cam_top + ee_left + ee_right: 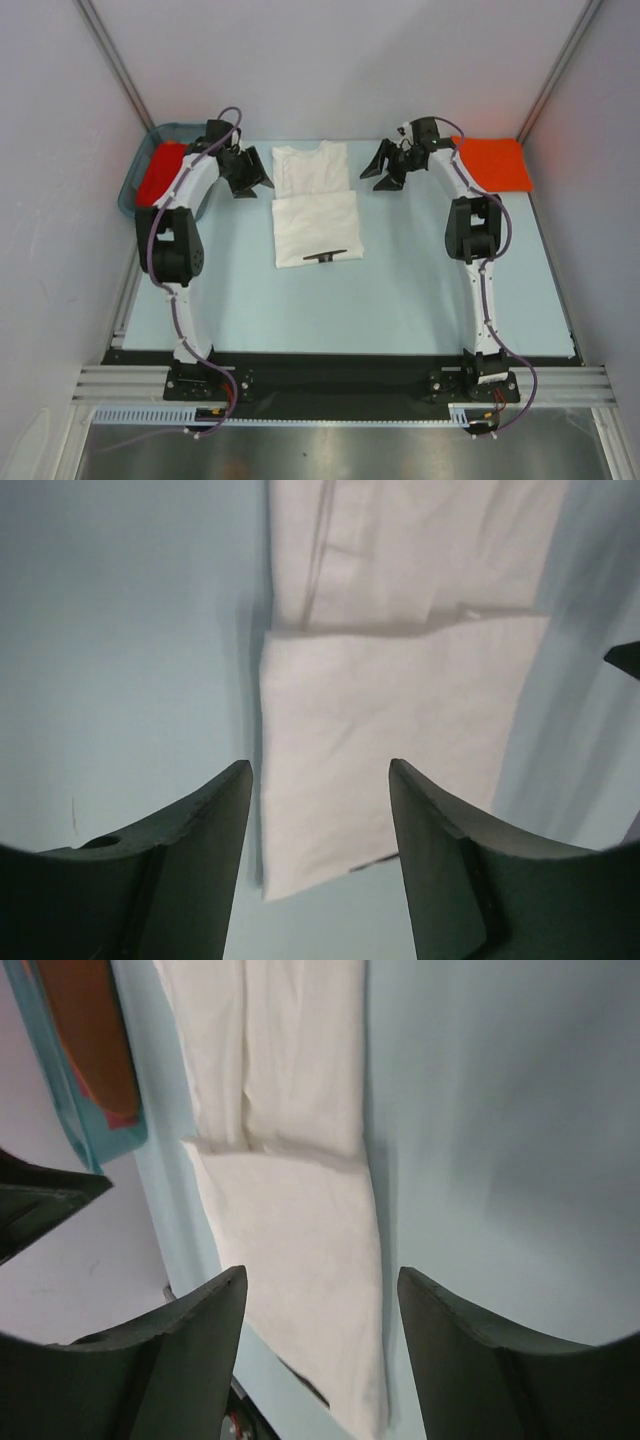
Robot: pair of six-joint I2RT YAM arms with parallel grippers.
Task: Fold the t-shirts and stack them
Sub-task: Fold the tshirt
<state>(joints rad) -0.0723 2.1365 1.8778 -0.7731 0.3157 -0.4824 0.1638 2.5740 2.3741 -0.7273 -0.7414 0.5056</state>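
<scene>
Both open wide and empty: left fingers (252,186) and right fingers (377,179) flank the white t-shirt (315,215) on the worktop (420,290).

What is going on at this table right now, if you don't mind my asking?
Two robot arms are partway through folding a white t-shirt in the middle of the table. Its near half appears folded over, with a little black print showing at the near edge. Neither arm holds anything: the left fingers and right fingers are open on either side of its collar end. A folded orange-red t-shirt lies far right; another orange-red shirt sits in the teal basket.
</scene>
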